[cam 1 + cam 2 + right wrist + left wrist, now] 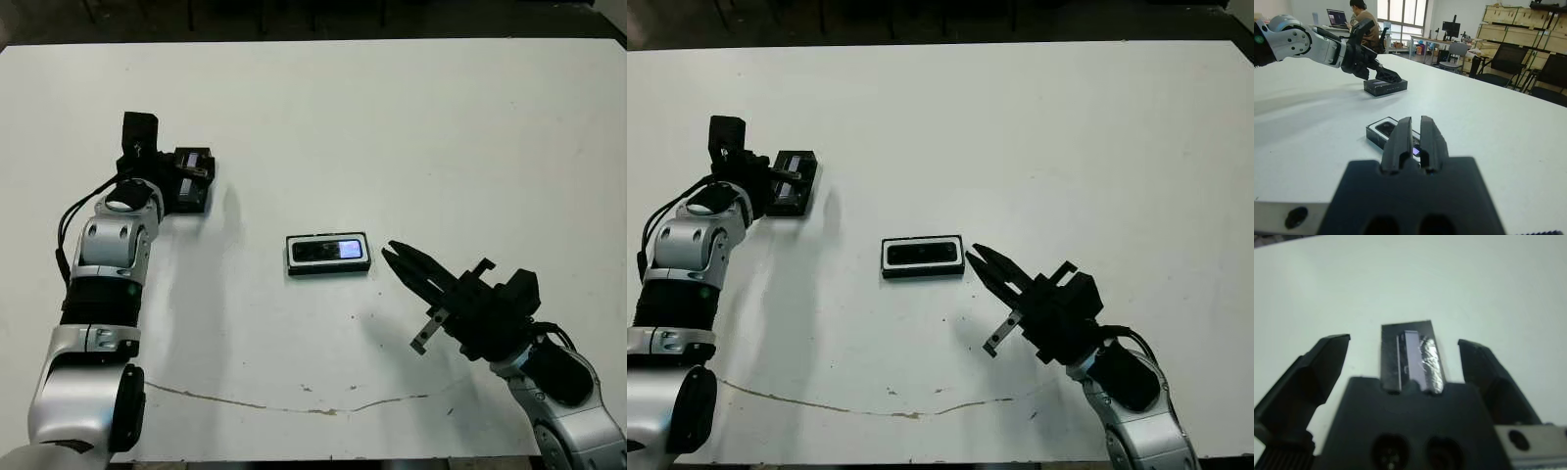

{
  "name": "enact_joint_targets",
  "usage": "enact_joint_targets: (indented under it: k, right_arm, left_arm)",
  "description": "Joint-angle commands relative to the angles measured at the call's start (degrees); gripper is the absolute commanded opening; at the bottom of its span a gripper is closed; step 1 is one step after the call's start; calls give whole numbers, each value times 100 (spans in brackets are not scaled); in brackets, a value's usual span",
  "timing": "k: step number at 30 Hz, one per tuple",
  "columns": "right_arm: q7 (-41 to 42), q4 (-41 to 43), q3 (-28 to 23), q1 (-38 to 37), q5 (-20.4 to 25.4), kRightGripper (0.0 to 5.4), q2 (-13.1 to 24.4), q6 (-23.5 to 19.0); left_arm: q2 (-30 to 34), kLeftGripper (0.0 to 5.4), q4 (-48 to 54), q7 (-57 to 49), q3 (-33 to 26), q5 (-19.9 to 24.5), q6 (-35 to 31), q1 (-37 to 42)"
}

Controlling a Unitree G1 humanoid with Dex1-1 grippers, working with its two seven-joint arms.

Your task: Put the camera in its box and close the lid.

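The box [327, 271], a shallow black tray with white lining, lies flat in the middle of the table. The camera [328, 251] rests inside it, its pale glossy patch facing up. My right gripper [391, 251] is shut and empty, its tips just right of the box's right end and pointing at it. Far to the left lies the lid [192, 182], a black block with a pale strip [1426, 363]. My left gripper [1404, 340] is open and straddles the lid, with a gap between each finger and the lid's sides.
A thin brown crack line [294, 406] runs across the table [441, 127] near its front edge. Beyond the table, the right wrist view shows a seated person [1365, 24] at a laptop, with chairs and crates.
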State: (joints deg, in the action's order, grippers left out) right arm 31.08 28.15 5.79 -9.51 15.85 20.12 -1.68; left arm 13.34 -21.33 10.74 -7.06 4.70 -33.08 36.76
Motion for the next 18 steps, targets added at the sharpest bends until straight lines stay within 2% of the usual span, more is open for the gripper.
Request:
enact_joint_targets:
  k: [1,4,7,11,15,18]
  right_arm:
    - [12,-17,-45,-108,31,0,36,-17]
    - [33,-32,-69,-132,173,0,20,-72]
    - [128,-170,-65,-84,232,0,15,57]
    - [58,2,-109,-119,418,0,102,-438]
    - [115,-51,-103,-82,341,0,82,-245]
    - [54,-2,-90,-99,213,0,137,-301]
  left_arm:
    - [10,538,-40,-40,7,11,-33,-139]
    - [91,538,-156,-10,90,-79,92,-173]
    - [173,538,-303,-6,191,-203,190,-166]
    - [244,538,-462,-65,285,-358,308,-156]
    - [324,538,-608,97,302,-337,342,-155]
    - [455,538,-725,309,447,-410,268,-122]
